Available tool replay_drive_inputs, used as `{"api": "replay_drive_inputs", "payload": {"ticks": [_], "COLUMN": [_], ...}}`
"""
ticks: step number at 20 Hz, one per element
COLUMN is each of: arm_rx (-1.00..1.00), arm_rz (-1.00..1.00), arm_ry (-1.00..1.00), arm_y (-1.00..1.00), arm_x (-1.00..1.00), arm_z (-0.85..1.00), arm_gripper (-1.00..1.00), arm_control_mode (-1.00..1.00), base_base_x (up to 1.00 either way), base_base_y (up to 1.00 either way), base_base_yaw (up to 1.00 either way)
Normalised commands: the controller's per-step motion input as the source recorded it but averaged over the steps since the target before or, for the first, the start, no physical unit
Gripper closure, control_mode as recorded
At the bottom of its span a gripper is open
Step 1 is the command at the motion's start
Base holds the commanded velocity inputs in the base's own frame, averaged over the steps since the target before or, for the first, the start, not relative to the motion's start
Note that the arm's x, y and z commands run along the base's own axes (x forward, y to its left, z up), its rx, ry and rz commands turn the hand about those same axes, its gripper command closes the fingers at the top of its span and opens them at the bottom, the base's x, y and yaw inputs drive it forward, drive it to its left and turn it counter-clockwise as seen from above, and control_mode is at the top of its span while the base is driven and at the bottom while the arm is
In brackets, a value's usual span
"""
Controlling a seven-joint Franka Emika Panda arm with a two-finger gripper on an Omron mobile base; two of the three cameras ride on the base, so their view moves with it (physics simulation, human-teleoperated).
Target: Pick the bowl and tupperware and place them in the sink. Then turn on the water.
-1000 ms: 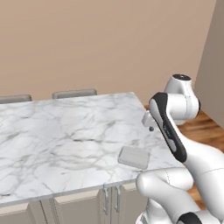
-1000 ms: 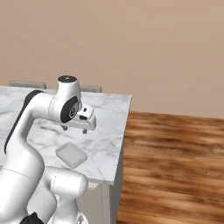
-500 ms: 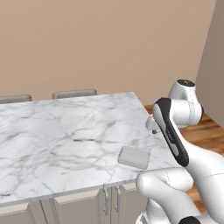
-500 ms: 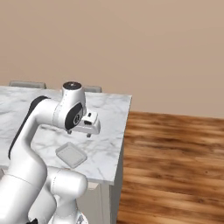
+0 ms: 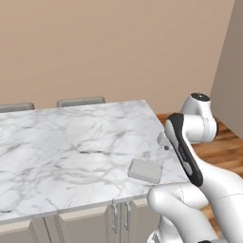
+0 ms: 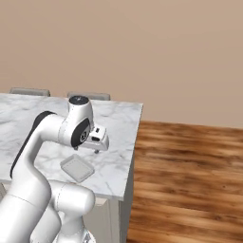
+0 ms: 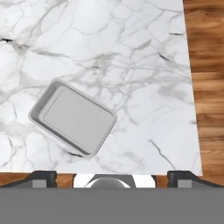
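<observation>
The tupperware (image 7: 73,123) lies flat near the marble counter's (image 5: 66,147) front right corner, untouched. Over the last second the arm has swung rightward and its gripper (image 6: 97,140), jaws spread wide and empty, now hangs above the counter just past the container. This looks like the approach for the first pick. Wooden flooring (image 6: 190,175) and a beige wall (image 5: 114,47) surround the counter.

A plain tan wall (image 5: 114,47) runs behind a white marble surface (image 5: 66,152) veined in grey, with pale cabinet doors (image 5: 85,223) and slim metal handles below its front edge. Two grey chair backs (image 5: 80,101) stand just beyond the far edge of the surface. To the right, a warm brown wood plank floor (image 6: 190,180) stretches to the wall.
</observation>
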Motion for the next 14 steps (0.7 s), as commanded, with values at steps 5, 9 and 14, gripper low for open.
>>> {"api": "replay_drive_inputs", "payload": {"ticks": [5,9,14], "arm_rx": [0.0,0.0,0.0], "arm_rz": [0.0,0.0,0.0], "arm_ry": [0.0,0.0,0.0], "arm_y": [0.0,0.0,0.0], "arm_x": [0.0,0.0,0.0], "arm_z": [-0.14,-0.11,-0.11], "arm_gripper": [-1.0,-1.0,-1.0], "arm_control_mode": [-1.0,-1.0,-1.0], "base_base_x": [0.0,0.0,0.0], "base_base_y": [0.0,0.0,0.0], "base_base_yaw": [0.0,0.0,0.0]}}
